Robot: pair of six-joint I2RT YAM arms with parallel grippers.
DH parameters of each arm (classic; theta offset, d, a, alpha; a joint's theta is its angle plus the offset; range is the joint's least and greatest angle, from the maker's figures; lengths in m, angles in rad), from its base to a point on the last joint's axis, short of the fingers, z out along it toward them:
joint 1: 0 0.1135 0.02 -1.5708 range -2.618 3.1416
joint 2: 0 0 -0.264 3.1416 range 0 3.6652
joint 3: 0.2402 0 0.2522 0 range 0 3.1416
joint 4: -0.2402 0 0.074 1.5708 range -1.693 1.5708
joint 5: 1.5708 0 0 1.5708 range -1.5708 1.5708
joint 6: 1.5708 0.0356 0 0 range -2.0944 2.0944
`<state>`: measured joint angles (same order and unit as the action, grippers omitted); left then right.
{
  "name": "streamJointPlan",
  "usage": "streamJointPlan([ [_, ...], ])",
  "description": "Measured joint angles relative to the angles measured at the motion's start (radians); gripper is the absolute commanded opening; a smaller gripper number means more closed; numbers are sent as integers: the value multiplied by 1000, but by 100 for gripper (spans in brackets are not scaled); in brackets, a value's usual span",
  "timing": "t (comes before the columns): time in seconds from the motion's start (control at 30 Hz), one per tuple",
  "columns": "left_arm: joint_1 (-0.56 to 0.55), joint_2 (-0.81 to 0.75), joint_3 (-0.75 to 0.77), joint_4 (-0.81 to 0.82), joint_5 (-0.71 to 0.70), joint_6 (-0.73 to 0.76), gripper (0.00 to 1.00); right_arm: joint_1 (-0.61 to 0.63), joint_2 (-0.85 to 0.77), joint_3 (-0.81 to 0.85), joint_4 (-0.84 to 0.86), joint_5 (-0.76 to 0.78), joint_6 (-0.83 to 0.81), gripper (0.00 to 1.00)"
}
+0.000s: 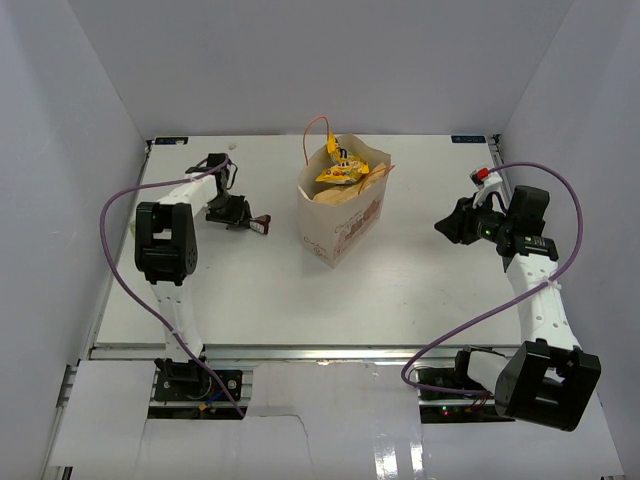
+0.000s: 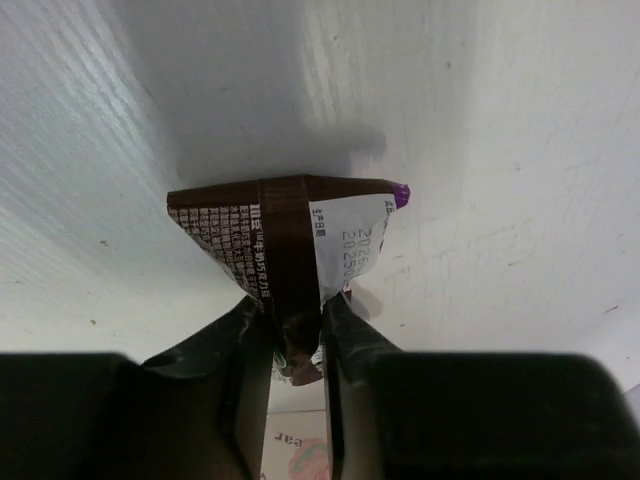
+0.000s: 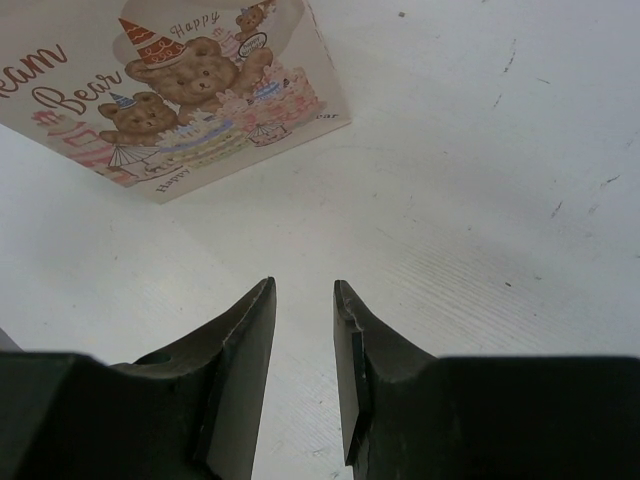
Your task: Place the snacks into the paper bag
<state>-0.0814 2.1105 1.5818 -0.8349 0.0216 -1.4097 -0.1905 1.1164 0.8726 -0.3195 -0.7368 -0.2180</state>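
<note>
Top external view: one paper bag (image 1: 338, 222) stands upright near the middle of the table (image 1: 420, 290), its mouth open upward and an orange cord handle (image 1: 318, 128) arching over the far rim. Two snacks show in the mouth, a yellow candy packet (image 1: 340, 172) lying on top of a tan crinkly bag (image 1: 347, 195). A third snack, the dark brown-purple bar (image 1: 262, 225), is outside, well to the left of the bag, at the tip of the left gripper (image 1: 250, 220). Its long axis runs roughly left to right, free end toward the bag. Whether it touches the table cannot be told here. The right gripper (image 1: 452, 226) hangs to the right of the bag, apart from it, pointing at it.

Left wrist view: the left gripper (image 2: 293, 305) is pinched tight on the near end of the bar (image 2: 290, 230). The bar reaches away from the camera, back seam uppermost, with a white date panel and a purple corner at the right. The top view also shows this grip.

Right wrist view: the right gripper (image 3: 303, 292) has a narrow gap between its fingers and holds nothing. Only here can the bear print on the bag's side (image 3: 200, 100) be read.
</note>
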Motion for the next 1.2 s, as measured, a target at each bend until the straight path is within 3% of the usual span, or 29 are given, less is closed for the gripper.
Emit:
streamJointPlan([
  [0.13, 3, -10, 13, -6, 23, 40, 9, 0, -2, 3, -10, -20, -32, 37],
  [0.23, 3, -25, 15, 6, 23, 148, 9, -2, -24, 24, -76, -104, -158, 51],
  [0.27, 3, -42, 2, 18, 32, 205, 9, -4, -39, 41, -106, -146, -218, 61],
  [0.33, 3, -97, -47, 60, 61, 301, 10, -3, -64, 96, -185, -226, -348, 65],
  [0.43, 5, -311, -253, 168, 166, 490, 9, 30, -80, 205, -281, -328, -491, 64],
  [0.53, 5, -616, -511, 274, 288, 626, 9, 190, -89, 283, -325, -332, -546, 63],
  [0.67, -2, -1000, -786, 421, 452, 723, 8, 580, -146, 261, -288, -192, -469, 64],
  [0.77, -10, -1213, -956, 503, 559, 729, 8, 772, -145, 264, -250, -103, -375, 64],
  [0.93, -14, -1435, -1086, 547, 653, 681, 8, 985, -3, 330, -153, 76, -206, 66],
  [0.97, -14, -1466, -1093, 553, 667, 671, 8, 1029, 39, 341, -128, 110, -167, 74],
  [1.0, -14, -1497, -1096, 562, 682, 663, 8, 1069, 77, 348, -105, 150, -119, 99],
  [1.03, -14, -1519, -1096, 568, 694, 657, 8, 1099, 108, 350, -80, 181, -76, 90],
  [1.2, -14, -1616, -1096, 579, 738, 640, 9, 1200, 277, 430, -1, 327, 178, 90],
])
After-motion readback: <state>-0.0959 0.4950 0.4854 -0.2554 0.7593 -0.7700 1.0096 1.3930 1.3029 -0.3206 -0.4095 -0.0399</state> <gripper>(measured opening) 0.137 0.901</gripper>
